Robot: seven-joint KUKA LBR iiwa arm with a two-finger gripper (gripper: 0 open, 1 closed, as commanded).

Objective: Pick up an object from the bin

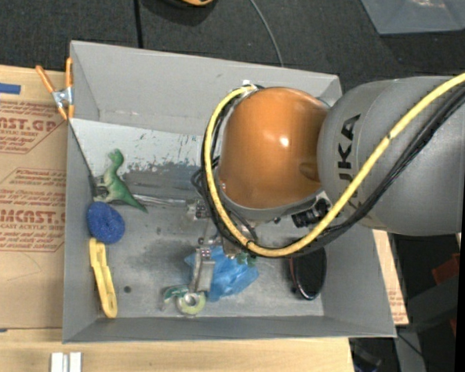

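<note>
My gripper (203, 272) reaches down under the arm's orange cover into the front middle of the bin. It stands at the left edge of a crumpled light-blue thing (231, 275), touching or nearly touching it. Just in front of the gripper, near the bin's front wall, lies a small greenish-white ring-shaped piece (188, 300). The cover hides the upper part of the gripper.
A glossy black oval thing (308, 274) lies to the right of the blue one. Along the left wall lie a green toy dinosaur (119, 184), a rough dark-blue ball (105, 222) and a long yellow tool (103, 278). The arm covers much of the bin's right half.
</note>
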